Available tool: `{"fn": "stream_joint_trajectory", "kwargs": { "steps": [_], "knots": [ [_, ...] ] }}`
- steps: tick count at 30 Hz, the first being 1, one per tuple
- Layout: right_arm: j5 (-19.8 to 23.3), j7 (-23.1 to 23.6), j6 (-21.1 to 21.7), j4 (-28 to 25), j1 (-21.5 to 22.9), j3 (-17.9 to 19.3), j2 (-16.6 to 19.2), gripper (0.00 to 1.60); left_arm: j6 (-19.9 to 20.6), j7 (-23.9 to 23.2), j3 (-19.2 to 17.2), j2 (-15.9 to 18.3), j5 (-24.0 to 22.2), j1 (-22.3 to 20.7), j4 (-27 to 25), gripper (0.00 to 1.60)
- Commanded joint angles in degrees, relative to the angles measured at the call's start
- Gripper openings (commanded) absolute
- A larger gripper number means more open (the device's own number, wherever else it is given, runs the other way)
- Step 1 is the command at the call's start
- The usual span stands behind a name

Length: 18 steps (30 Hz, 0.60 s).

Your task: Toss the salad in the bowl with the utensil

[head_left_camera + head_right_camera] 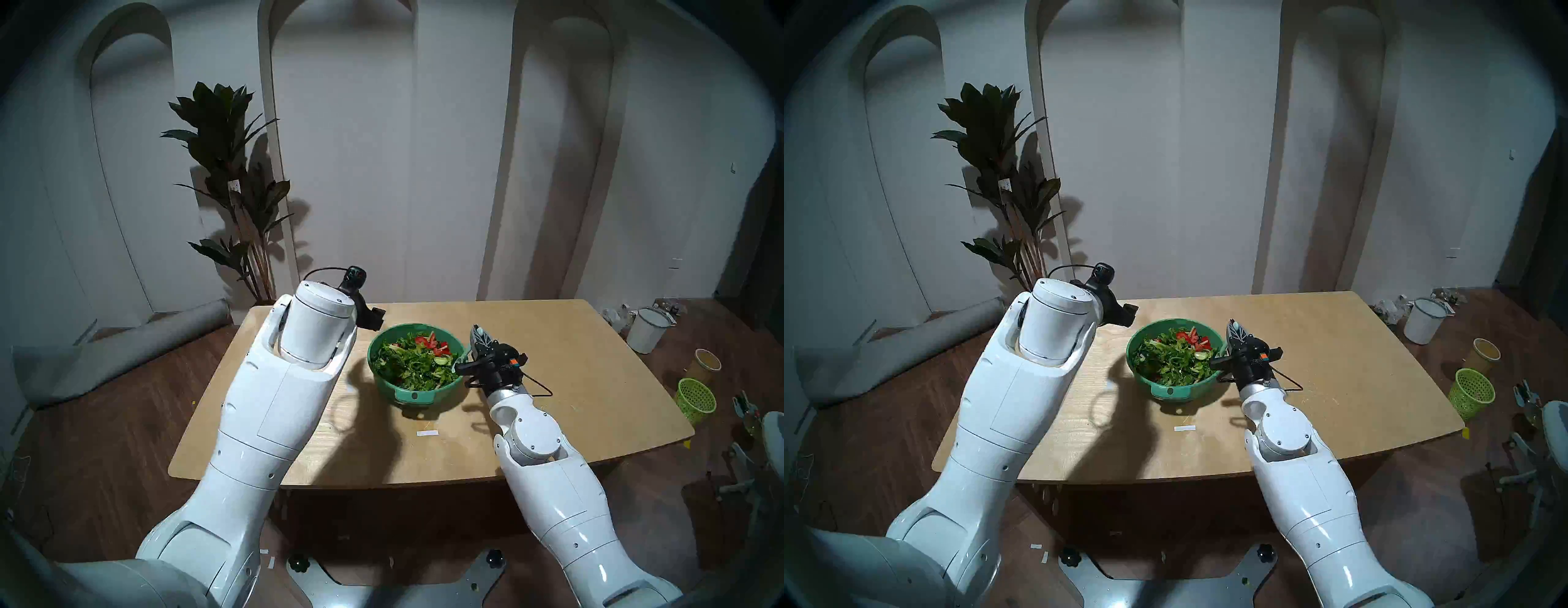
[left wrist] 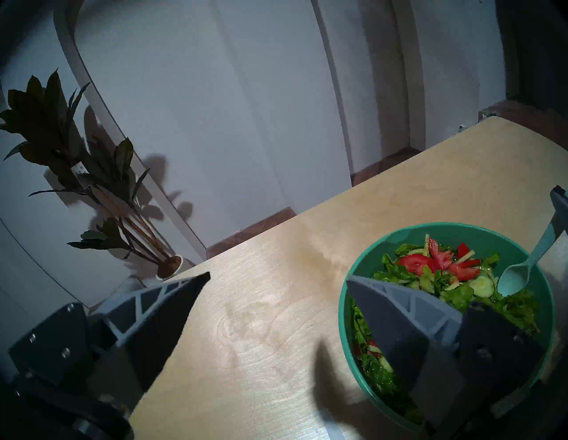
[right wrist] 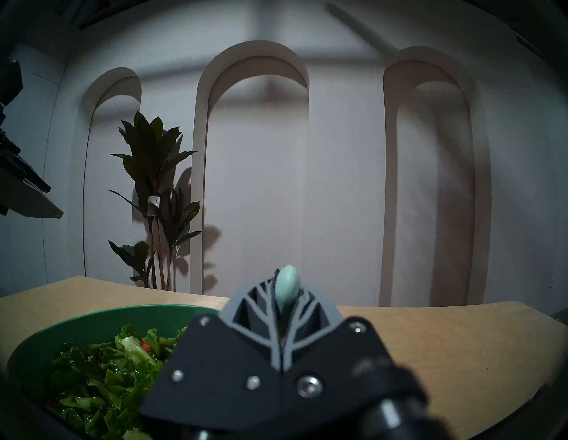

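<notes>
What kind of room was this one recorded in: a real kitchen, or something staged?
Probably a staged set, not a working kitchen: a bare wooden table stands before a white wall with decorative arched panels and a potted plant, while a rolled mat and a lime-green mesh basket sit loose on the floor.

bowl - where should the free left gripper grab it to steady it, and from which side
Likely the bowl's thin raised rim on the robot's left, coming from above with one finger inside and one outside. The left gripper is open there already; the right gripper holds the spoon over the opposite rim.
</notes>
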Motion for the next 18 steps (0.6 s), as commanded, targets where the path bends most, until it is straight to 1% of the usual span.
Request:
{"fn": "stream_joint_trajectory", "kwargs": {
  "steps": [1, 9, 18],
  "knots": [
    [-0.46, -0.04, -0.38, -0.35, 0.63, -0.25, -0.07, 0.0, -0.14, -1.46, 0.05, -1.67, -0.5, -3.2, -0.06, 1.6],
    [-1.21, -0.2, -0.4, 0.05, 0.94, -0.56, -0.13, 0.0, -0.14, -2.93, 0.43, -3.3, -1.13, -1.9, 0.68, 1.6],
    [-2.04, -0.45, -0.44, 0.55, 1.16, -0.82, -0.08, 0.0, -0.14, -3.44, -0.05, -3.25, -1.65, -0.55, 2.5, 1.6]
  ]
}}
